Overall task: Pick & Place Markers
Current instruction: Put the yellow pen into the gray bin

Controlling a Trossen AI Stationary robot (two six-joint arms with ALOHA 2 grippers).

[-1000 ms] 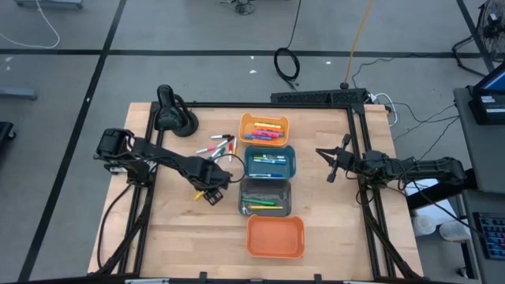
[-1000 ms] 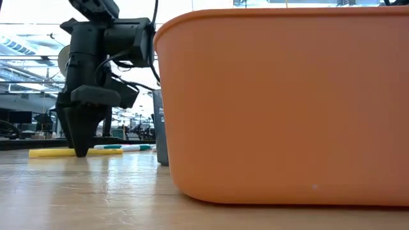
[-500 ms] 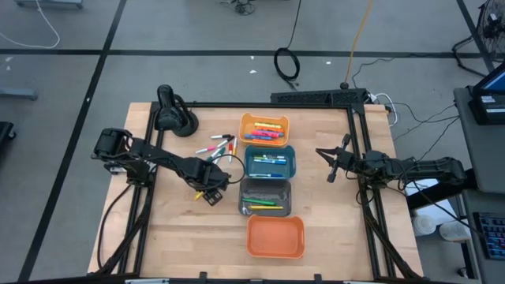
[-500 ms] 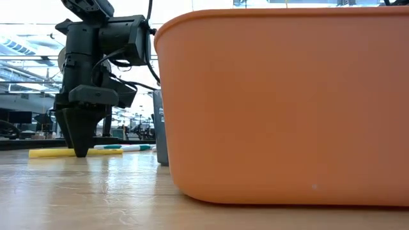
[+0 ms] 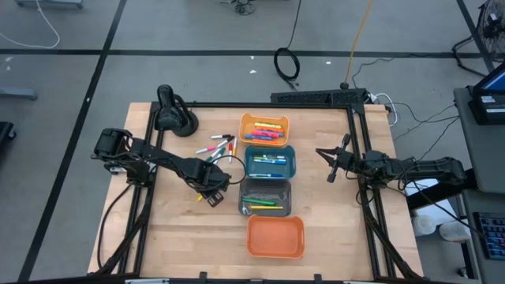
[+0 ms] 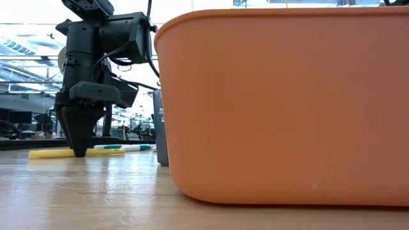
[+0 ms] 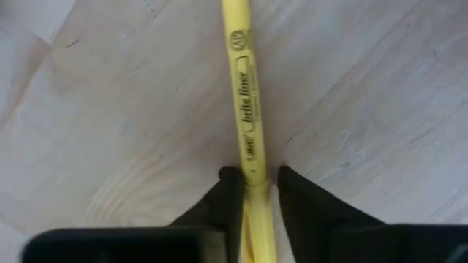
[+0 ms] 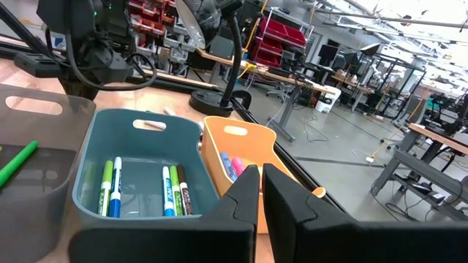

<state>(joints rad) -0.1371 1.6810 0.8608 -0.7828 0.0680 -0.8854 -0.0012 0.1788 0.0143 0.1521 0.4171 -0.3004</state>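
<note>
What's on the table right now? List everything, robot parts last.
Yellow marker: one, on the wood left of the grey bin, between the left gripper's fingers.
Loose markers: several, mixed colours, left of the light orange bin.
Light orange bin: one, farthest, markers inside.
Teal bin: one, next, markers inside.
Grey bin: one, green and yellow markers inside.
Orange bin: one, nearest, nothing visible inside.
Left gripper: closing on the yellow marker.
Right gripper: waiting right of the bins.
</note>
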